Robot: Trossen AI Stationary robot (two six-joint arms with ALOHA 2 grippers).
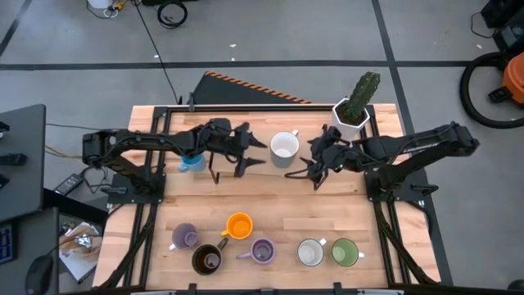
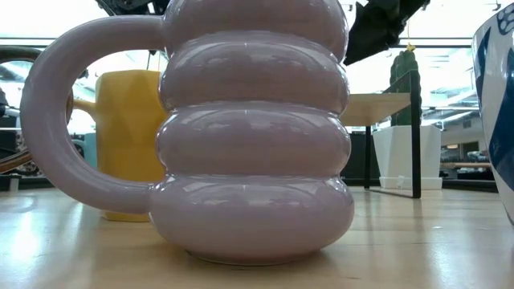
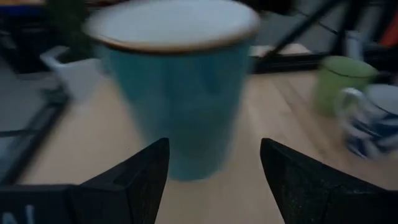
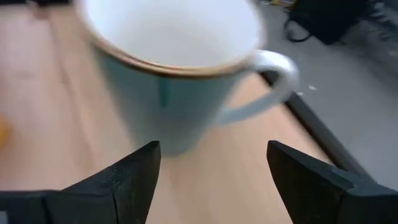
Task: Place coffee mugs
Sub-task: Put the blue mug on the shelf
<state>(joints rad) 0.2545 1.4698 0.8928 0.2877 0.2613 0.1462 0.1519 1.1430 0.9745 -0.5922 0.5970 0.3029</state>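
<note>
Starting at the left, the left hand (image 1: 229,164) hangs open well past the blue mug (image 1: 192,161) at the table's (image 1: 270,205) far side, gripping nothing. Next, a white mug (image 1: 283,147) stands mid-table, with the right hand (image 1: 311,170) open next to it, also empty. Along the near edge sit 6 mugs: lavender (image 1: 185,237), dark brown (image 1: 207,260), orange (image 1: 238,225), a second lavender (image 1: 262,251), white (image 1: 310,252) and green (image 1: 345,251). Judging by this, 6 look placed and 2 remain.
</note>
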